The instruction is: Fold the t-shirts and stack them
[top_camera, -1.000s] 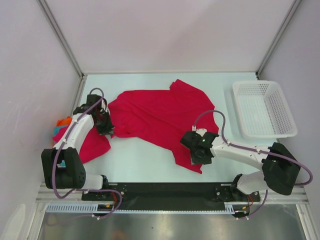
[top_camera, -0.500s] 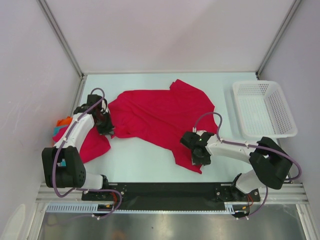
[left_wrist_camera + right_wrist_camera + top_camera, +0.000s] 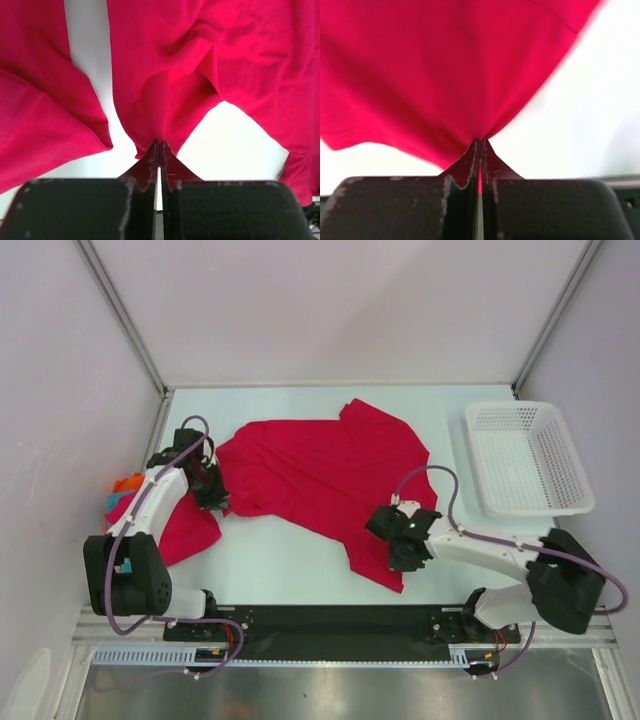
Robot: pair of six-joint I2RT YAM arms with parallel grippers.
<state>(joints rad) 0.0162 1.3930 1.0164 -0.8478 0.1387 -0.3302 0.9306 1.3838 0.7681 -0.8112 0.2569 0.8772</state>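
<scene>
1. 2 crimson t-shirts lay on the white table (image 3: 290, 560): a spread t-shirt (image 3: 320, 475) at the centre and a second t-shirt (image 3: 185, 525) near the left edge.
2. The left gripper (image 3: 160, 145) was pressed together, pinching the spread t-shirt's left hem.
3. The right gripper (image 3: 480, 142) pinched its near right corner.
4. A white mesh basket (image 3: 525, 455) sat far right.

Wht arms (image 3: 152, 502), blk joints (image 3: 130, 580), purple cables (image 3: 432, 468).
</scene>
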